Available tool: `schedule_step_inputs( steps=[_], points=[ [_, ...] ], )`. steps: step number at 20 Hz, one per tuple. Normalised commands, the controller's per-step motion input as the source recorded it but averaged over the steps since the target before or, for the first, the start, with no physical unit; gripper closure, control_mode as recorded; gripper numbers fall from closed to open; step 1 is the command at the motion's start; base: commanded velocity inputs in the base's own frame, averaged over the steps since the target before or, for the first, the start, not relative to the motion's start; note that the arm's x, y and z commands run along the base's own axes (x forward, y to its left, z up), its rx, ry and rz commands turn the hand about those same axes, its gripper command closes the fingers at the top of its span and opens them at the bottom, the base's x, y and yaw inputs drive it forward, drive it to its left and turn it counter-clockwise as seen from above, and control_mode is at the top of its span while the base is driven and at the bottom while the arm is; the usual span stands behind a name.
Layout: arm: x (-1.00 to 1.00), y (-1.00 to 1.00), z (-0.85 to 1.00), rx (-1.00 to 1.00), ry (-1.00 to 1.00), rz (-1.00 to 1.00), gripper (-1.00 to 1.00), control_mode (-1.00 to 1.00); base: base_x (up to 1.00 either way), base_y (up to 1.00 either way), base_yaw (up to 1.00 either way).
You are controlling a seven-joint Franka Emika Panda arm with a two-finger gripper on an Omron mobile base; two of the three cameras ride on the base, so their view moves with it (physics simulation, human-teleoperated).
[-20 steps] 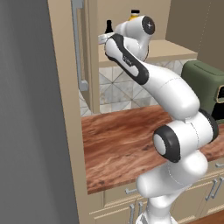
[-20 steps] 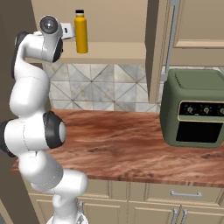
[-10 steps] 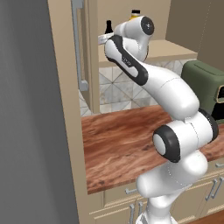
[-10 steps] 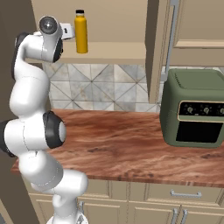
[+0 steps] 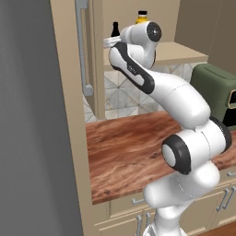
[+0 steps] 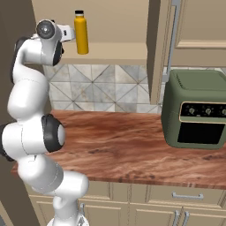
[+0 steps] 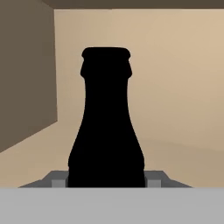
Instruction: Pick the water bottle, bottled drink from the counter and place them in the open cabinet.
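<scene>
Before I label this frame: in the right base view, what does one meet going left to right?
Robot arm → water bottle on the open cabinet shelf → cabinet door with its silver handle → green oven on the counter.

— Anything different from a second ago?

— A slight change. In both base views the white arm's upper part sits slightly lower and further left, and the two-finger gripper [image 7: 106, 179] has moved slightly down at the beige wall cabinet's shelf [image 6: 119, 50].

— And the bottles?

— The slim black long-necked bottle [image 7: 106, 127] and the yellow black-capped bottle [image 6: 80, 33] show no move. If either crept, it is too slight to tell.
</scene>
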Motion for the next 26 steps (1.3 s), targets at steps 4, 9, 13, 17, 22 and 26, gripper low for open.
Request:
schedule_step_inputs(
  steps=[4, 9, 13, 17, 22, 26],
  points=[
    [0.06, 0.00, -0.17, 0.00, -0.03, -0.05, 1.00, -1.00, 0.00, 0.00, 0.00],
    [0.07, 0.00, -0.14, 0.00, -0.02, -0.05, 1.00, -1.00, 0.00, 0.00, 0.00],
    [0.07, 0.02, -0.14, 0.00, -0.01, -0.05, -1.00, -1.00, 0.00, 0.00, 0.00],
    [0.04, 0.01, -0.15, 0.00, 0.00, -0.05, -1.00, -1.00, 0.00, 0.00, 0.00],
    [0.00, 0.00, -0.10, 0.01, 0.00, -0.05, -1.00, -1.00, 0.00, 0.00, 0.00],
    [-0.01, -0.01, -0.05, 0.02, 0.00, -0.06, -1.00, -1.00, 0.00, 0.00, 0.00]
  ],
)
